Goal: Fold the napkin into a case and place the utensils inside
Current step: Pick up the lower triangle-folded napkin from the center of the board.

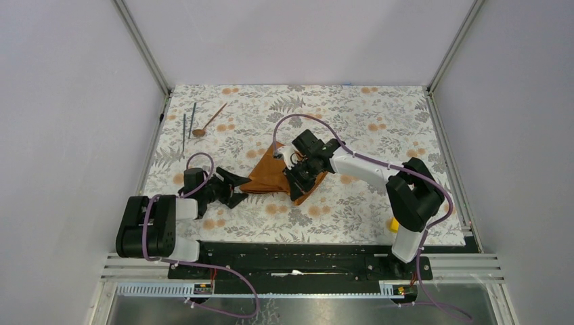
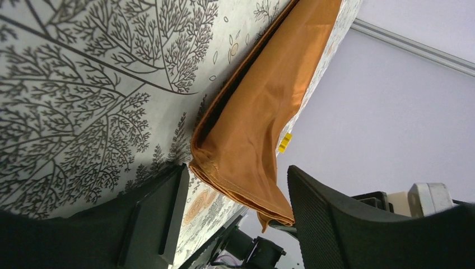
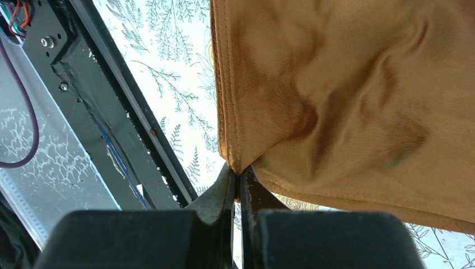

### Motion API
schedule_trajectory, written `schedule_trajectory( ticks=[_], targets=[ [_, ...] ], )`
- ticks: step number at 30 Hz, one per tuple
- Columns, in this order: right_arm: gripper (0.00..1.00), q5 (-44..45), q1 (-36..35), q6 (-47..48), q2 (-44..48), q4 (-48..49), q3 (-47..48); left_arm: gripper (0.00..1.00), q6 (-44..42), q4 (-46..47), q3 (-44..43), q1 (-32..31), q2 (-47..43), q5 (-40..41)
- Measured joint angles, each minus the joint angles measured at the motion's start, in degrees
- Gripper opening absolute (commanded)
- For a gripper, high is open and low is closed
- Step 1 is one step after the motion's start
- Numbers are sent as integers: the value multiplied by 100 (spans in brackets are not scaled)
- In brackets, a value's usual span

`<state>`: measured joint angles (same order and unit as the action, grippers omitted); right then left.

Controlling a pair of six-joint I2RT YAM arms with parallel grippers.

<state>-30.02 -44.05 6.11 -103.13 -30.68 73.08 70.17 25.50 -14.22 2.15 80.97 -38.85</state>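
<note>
The rust-orange napkin (image 1: 269, 177) lies folded into a rough triangle on the floral tablecloth (image 1: 379, 115). My right gripper (image 1: 298, 192) is shut on its near corner and lifts that edge; the wrist view shows the cloth (image 3: 336, 101) pinched between the fingertips (image 3: 237, 180). My left gripper (image 1: 241, 188) is open at the napkin's left corner. In its wrist view that layered corner (image 2: 246, 140) hangs between the spread jaws (image 2: 235, 210), untouched. The copper-brown spoon (image 1: 208, 122) and two dark grey rods (image 1: 185, 128) lie at the far left of the cloth.
A small yellow block (image 1: 393, 225) sits by the right arm's base and shows in the left wrist view (image 2: 285, 142). Metal frame rails (image 1: 145, 149) and grey walls border the table. The black base rail (image 3: 106, 106) runs along the near edge.
</note>
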Motion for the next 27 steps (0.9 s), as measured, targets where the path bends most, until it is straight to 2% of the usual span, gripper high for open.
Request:
schedule_trajectory(
  ticks=[5, 11, 19, 21, 23, 27],
  targets=[
    [0, -96, 52, -2, 179, 7, -2, 68, -31, 79, 20, -11, 33, 50],
    [0, -120, 72, -4, 225, 20, -2, 59, -151, 131, -42, -17, 173, 55],
    [0, -229, 72, -4, 225, 46, -31, 41, -313, 92, -44, -22, 280, 140],
    [0, -262, 74, -4, 225, 76, -68, 33, -372, 22, -66, -22, 286, 160],
    [0, -271, 74, -4, 225, 107, -129, 20, -474, -142, -142, -22, 293, 203],
    [0, -424, 72, -42, 229, 317, -369, 13, -868, -870, -466, 26, 304, 376]
  ],
)
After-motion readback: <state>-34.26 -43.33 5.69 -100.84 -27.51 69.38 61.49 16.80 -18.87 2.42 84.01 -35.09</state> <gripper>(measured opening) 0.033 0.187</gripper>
